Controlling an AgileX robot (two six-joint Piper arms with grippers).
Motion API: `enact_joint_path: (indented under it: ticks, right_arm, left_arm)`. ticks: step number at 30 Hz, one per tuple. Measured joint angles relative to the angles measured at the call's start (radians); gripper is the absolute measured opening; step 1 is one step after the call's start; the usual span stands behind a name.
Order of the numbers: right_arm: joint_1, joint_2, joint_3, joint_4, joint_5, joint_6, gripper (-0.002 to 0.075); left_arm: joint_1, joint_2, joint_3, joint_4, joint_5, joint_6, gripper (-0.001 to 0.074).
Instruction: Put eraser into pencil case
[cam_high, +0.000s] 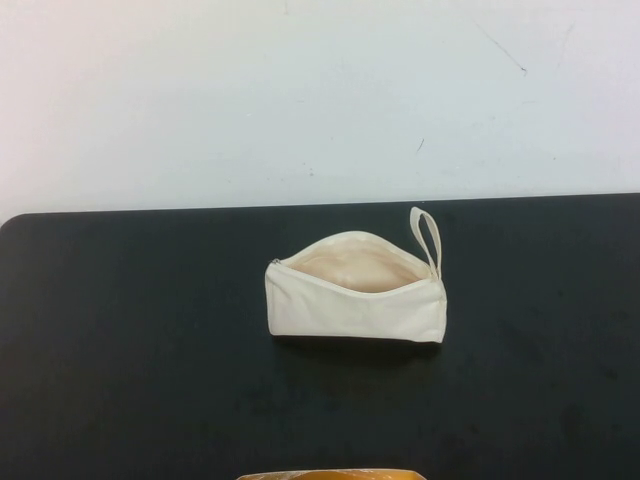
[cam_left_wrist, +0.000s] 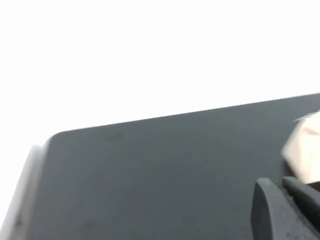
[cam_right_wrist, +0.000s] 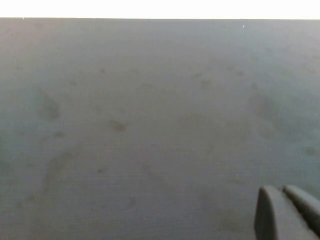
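Observation:
The pencil case (cam_high: 355, 290) lies in the middle of the black table (cam_high: 120, 330), a cream-white pouch with its zip open, pale beige lining showing and the loop strap at its far right end. One corner of it shows in the left wrist view (cam_left_wrist: 305, 147). The eraser is not in view in any frame. My left gripper (cam_left_wrist: 275, 182) is shut and empty, well above the table just short of the pouch. My right gripper (cam_right_wrist: 280, 190) is shut and empty over bare table. Neither gripper shows in the high view.
A yellow-orange object (cam_high: 330, 474) peeks in at the near edge of the high view. The table's far edge meets a white wall (cam_high: 300, 100). The table's rounded far-left corner (cam_left_wrist: 55, 137) shows in the left wrist view.

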Motion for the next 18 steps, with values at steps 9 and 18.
enact_joint_path:
  ticks: [9, 18]
  right_arm:
    - [0.000, 0.000, 0.000, 0.000, 0.000, 0.000, -0.0001]
    - [0.000, 0.000, 0.000, 0.000, 0.000, 0.000, -0.0001]
  left_arm:
    - [0.138, -0.301, 0.253, -0.023, -0.023, -0.003, -0.0001]
    - [0.152, -0.388, 0.295, -0.106, 0.168, 0.013, -0.0001]
